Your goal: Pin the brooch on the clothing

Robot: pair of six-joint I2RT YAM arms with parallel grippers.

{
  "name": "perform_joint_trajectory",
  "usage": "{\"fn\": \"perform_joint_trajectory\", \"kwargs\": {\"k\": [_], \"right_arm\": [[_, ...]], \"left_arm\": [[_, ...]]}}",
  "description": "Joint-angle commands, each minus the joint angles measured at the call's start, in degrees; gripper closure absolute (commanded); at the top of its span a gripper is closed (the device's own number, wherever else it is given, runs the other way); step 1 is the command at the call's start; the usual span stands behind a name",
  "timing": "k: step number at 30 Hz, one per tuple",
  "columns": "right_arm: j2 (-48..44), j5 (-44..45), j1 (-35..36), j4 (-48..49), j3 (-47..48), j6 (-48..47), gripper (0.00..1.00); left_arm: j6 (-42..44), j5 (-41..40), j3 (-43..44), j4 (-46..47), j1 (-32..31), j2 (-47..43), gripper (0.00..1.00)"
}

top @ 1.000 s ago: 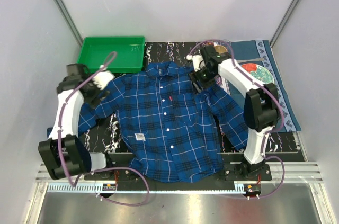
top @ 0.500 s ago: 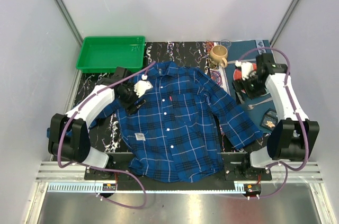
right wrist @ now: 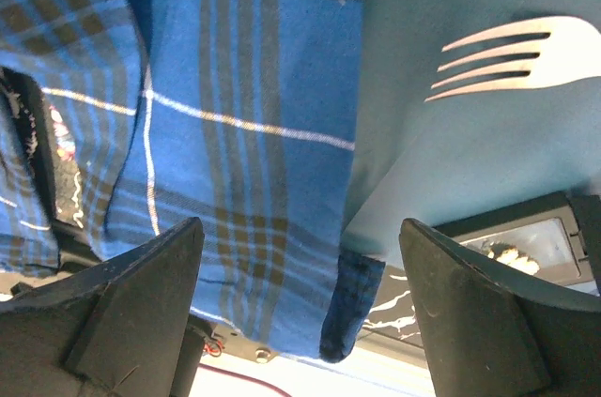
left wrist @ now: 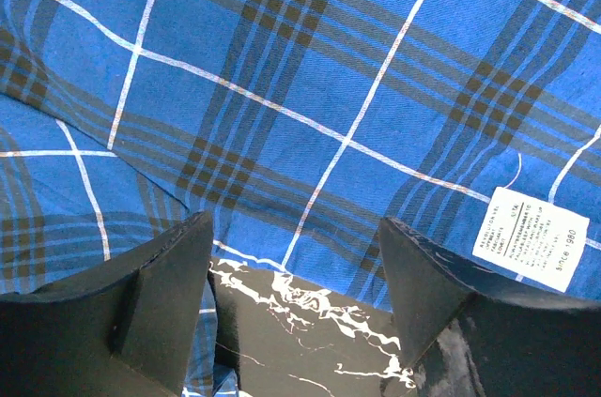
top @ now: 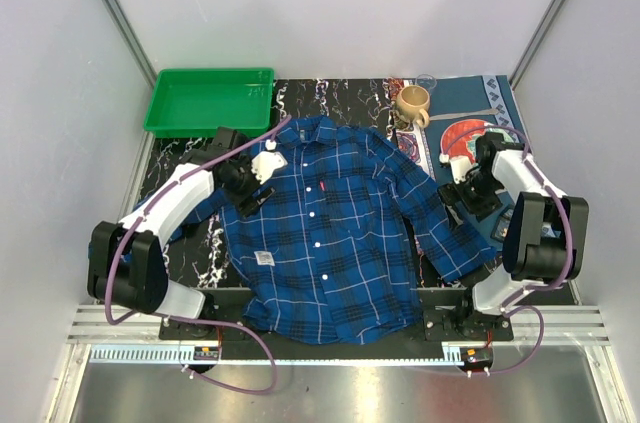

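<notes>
Since half a second earlier, the right gripper (right wrist: 299,239) had come off the plate (top: 470,131) and down to the outer edge of the shirt's sleeve; the left arm had barely shifted.

The brooch (right wrist: 510,252) showed only in the right wrist view, as a small pale lump inside a dark box (right wrist: 507,219) on the blue placemat (right wrist: 423,125), near its front edge; it was not on the shirt (top: 330,233) and nothing held it. In the top view the right arm covered most of that box.

A fork (right wrist: 507,54) lay on the placemat, apart from the box. The shirt lay buttoned and flat on the black marbled table (left wrist: 310,350), its white label (left wrist: 528,236) near the lower hem.

Right fingers stood wide apart and empty, over sleeve fabric and mat, with the box off to one side; the left gripper (left wrist: 296,228) likewise stood wide and empty, over the shirt's edge.

Judgement: the step in hand was fetching the brooch. To do it well, the right gripper should be centred over the box before descending; its spread should be narrowed first, since the pin is tiny; the sleeve hem should not be snagged on the way. Whether the box carried a lid could not be told. The left gripper would serve best by pressing the chest panel flat.
</notes>
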Motion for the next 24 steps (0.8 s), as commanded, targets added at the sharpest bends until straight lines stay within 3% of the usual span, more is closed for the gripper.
{"fn": "perform_joint_trajectory", "kwargs": {"k": [1,3,6,9,10,15,20,24], "right_arm": [[1.9,1.4,-0.3,3.6,0.1,-0.4,0.09],[2.7,1.1,-0.3,3.5,0.1,-0.4,0.11],[3.1,-1.0,-0.3,1.4,1.2,-0.3,0.32],[1.0,-7.4,-0.3,-3.2,4.0,-0.2,0.89],[-0.3,-8.6,-0.2,-4.2,5.6,0.1,1.0],[-3.5,-18.8,1.5,-10.2,11.5,1.0,1.0],[-2.9,-23.4,13.7,-6.5,18.6,10.6,1.0],[8.1,-26.6,21.4,-0.3,27.2,18.2,1.0]], "left_arm": [[-0.2,-0.4,0.0,1.0,0.1,-2.9,0.25],[-0.2,-0.5,0.0,1.0,0.1,-2.7,0.25],[-0.2,-0.4,0.3,1.0,0.1,-2.5,0.25],[0.0,-0.4,0.2,1.3,0.1,-2.6,0.25],[0.0,-0.4,0.2,1.4,0.1,-2.6,0.25],[0.2,-0.5,-0.3,2.3,0.1,-2.3,0.25],[-0.2,-0.2,-0.9,2.7,0.2,-1.9,0.25],[-2.1,1.3,-0.1,2.2,1.1,-1.3,0.25]]}}
